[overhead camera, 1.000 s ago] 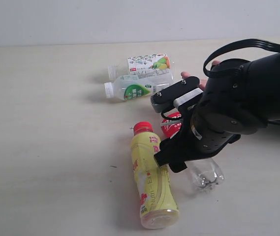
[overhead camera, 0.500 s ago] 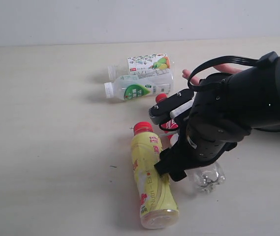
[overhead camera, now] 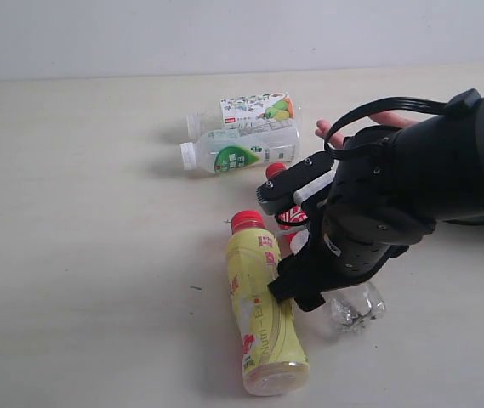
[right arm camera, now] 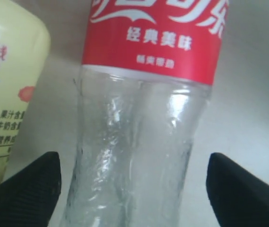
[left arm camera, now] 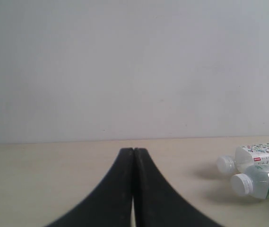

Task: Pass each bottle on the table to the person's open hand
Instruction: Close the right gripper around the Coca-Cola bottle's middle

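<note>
The clear bottle with red cap and label (overhead camera: 354,308) lies on the table (overhead camera: 97,221), and my right gripper (overhead camera: 314,289) is down over its middle. In the right wrist view this bottle's (right arm camera: 139,156) clear body sits between the open fingers (right arm camera: 30,187), with a gap on each side. The yellow bottle (overhead camera: 263,314) lies just beside it, close to one finger. Farther back lie the green-white label bottle (overhead camera: 242,151) and the fruit-print bottle (overhead camera: 254,108). My left gripper (left arm camera: 133,152) is shut on nothing, high over the table, out of the exterior view.
A person's hand (overhead camera: 321,129) rests on the table behind my right arm, mostly hidden by it. In the left wrist view the fruit-print bottle (left arm camera: 262,152) and the green-white label bottle (left arm camera: 259,183) lie off to one side. A pale wall (overhead camera: 224,34) closes the far edge.
My right gripper has come down, straddling the red-label bottle. That bottle's red cap now shows beyond the wrist. The bottles have not moved.
</note>
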Robot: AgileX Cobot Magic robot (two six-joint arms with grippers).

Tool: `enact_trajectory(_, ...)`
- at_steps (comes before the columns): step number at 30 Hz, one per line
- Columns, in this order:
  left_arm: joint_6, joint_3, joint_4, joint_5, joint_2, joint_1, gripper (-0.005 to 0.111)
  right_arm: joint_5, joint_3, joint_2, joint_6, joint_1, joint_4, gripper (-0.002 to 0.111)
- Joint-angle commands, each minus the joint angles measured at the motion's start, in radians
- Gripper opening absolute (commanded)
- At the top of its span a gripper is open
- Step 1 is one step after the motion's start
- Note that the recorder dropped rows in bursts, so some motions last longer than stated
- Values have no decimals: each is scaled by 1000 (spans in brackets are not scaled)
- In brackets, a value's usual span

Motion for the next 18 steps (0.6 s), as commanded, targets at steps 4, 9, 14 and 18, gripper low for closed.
enact_trajectory(4,-5,2,0,-1,-4,3,0,29,-5,3,2,1,-20,49)
enact_trajectory(9,-5,2,0,-1,-4,3,0,43,-5,3,2,1,-26,31)
enact_trajectory(14,-5,2,0,-1,-4,3,0,56,-5,3,2,1,-30,15)
enact_trajectory(18,-5,2,0,-1,-4,3,0,58,-5,3,2,1,-28,3)
